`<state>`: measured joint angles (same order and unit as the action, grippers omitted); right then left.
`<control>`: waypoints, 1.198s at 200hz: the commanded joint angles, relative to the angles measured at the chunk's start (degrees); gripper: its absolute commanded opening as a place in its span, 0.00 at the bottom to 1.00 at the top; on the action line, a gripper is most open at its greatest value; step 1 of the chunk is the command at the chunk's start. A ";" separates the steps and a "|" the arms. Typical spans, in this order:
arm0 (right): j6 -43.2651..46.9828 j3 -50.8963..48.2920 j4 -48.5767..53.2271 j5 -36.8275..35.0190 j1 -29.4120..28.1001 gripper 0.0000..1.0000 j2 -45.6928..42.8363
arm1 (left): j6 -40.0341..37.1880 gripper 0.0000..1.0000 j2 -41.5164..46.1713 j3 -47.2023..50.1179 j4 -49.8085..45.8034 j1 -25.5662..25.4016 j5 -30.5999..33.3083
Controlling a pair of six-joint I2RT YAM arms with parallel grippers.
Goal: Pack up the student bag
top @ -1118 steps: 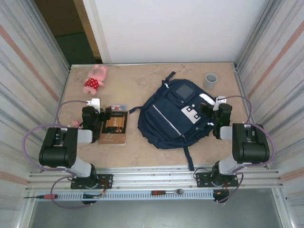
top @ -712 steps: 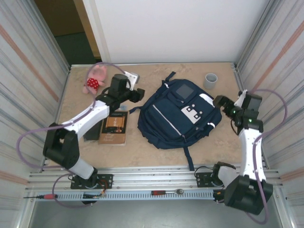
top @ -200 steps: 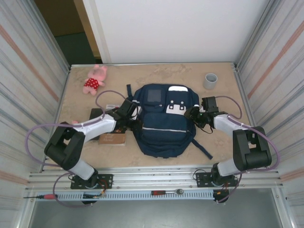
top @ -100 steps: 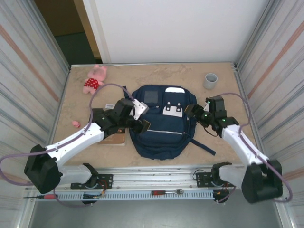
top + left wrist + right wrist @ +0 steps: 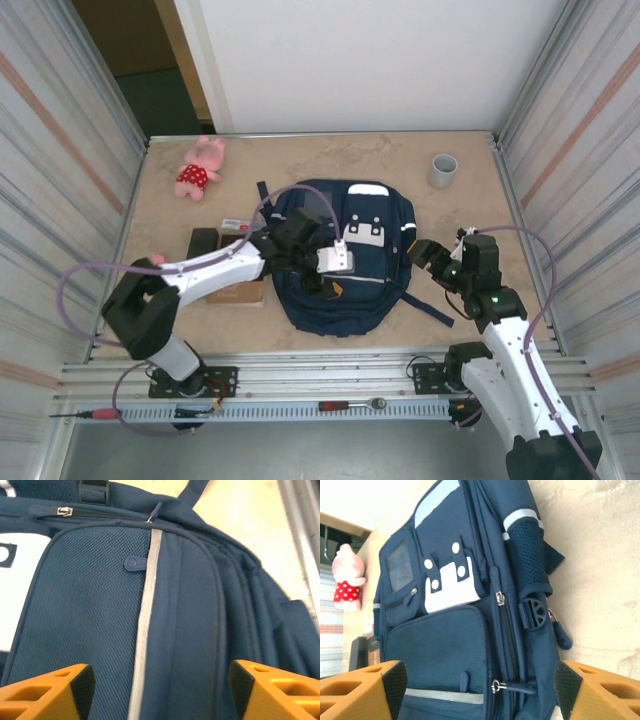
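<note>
The student bag [image 5: 352, 250] lies flat mid-table, navy with a white patch [image 5: 365, 230] and a grey panel. My left gripper [image 5: 322, 283] hovers over its front pocket. In the left wrist view its orange fingertips [image 5: 47, 690] stand wide apart over the reflective stripe [image 5: 145, 630], so this gripper [image 5: 160, 692] is open and holds nothing. My right gripper [image 5: 435, 262] is off the bag's right side, near the loose strap [image 5: 432, 308]. It [image 5: 480, 695] is open too, facing the student bag [image 5: 445, 650] and a zip pull [image 5: 520, 687] on the main zipper.
A pink plush toy [image 5: 200, 168] lies at the back left and a grey cup [image 5: 443, 170] at the back right. A brown book [image 5: 236, 291] and a black item [image 5: 203, 243] sit left of the bag, partly under my left arm.
Both grippers have opened wider. My left gripper moved right, onto the bag's front. My right gripper drew back toward the near right, away from the bag's side.
</note>
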<state>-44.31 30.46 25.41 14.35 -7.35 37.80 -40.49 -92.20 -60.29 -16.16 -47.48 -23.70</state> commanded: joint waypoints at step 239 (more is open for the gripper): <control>-0.96 -1.36 1.14 -1.21 0.32 0.79 0.61 | -5.46 0.85 -12.58 -1.51 12.04 -6.76 9.86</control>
<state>-44.53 29.58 26.98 14.33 -7.35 38.28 -43.29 -103.24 -61.52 -2.98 -53.56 -18.35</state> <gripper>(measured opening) 0.786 0.798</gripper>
